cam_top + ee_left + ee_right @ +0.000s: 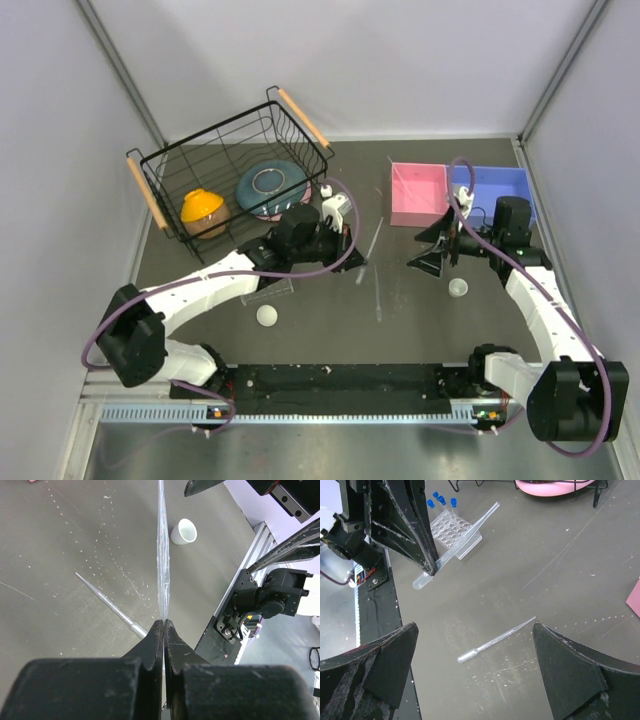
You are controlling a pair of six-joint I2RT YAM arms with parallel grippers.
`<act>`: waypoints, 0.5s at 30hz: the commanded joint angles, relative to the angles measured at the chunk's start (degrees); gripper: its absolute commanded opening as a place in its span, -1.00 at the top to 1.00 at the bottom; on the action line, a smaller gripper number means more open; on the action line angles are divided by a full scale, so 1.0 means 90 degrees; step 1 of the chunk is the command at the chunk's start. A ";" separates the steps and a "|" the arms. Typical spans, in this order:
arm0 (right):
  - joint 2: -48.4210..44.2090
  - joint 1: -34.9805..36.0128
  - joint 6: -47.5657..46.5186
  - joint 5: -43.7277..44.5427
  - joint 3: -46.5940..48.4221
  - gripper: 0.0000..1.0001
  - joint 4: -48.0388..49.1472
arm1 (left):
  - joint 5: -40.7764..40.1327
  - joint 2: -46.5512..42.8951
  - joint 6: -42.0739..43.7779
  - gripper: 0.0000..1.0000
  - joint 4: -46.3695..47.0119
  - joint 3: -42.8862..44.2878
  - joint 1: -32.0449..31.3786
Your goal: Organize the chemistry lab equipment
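Top external view: the left gripper (350, 262) reaches in from the lower left to the centre of the frame. The right gripper (426, 250) faces it from right of centre, above the dark table (330, 340).

In the left wrist view the left gripper's two black fingers are pressed together on the bulb end of the held rod (163, 555). This thin clear rod runs straight up the middle of that frame, its tip out of sight beyond the top edge.

The right wrist view shows the same grip at upper left. The right gripper's own fingers stand spread wide at the lower corners, holding nothing. Between them, low in the frame, the loose rod (495, 641) lies flat on the table.

The tube rack (451, 530) sits at top centre of the right wrist view, behind the held rod. Several blue-capped tubes (440, 501) stand upright at its far end.

From above, a white cup (267, 316) rests at lower centre-left, near the left arm. A second white cup (458, 288) sits just below the right gripper.

A black wire basket (160, 160) at upper left holds an orange bowl (203, 210) and a teal-pink bowl (272, 187). A pink bin (418, 195) and a blue bin (495, 185) stand side by side at upper right.
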 commanded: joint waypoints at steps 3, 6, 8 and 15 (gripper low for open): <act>-0.0003 0.0028 0.0479 -0.0246 -0.0042 -0.97 0.0664 | -0.0184 -0.0177 -0.0227 1.00 0.0562 -0.0047 -0.0177; 0.0036 0.0018 0.0733 -0.0256 -0.0072 -0.97 0.0869 | -0.0242 -0.0148 -0.0286 1.00 0.0649 -0.0076 -0.0265; 0.0075 0.0018 0.0908 -0.0285 -0.0091 -0.97 0.1025 | -0.0262 -0.0128 -0.0306 1.00 0.0679 -0.0086 -0.0333; 0.0202 0.0164 0.1221 -0.0393 -0.0101 -0.96 0.1221 | -0.0360 -0.0089 -0.0384 1.00 0.0826 -0.0106 -0.0451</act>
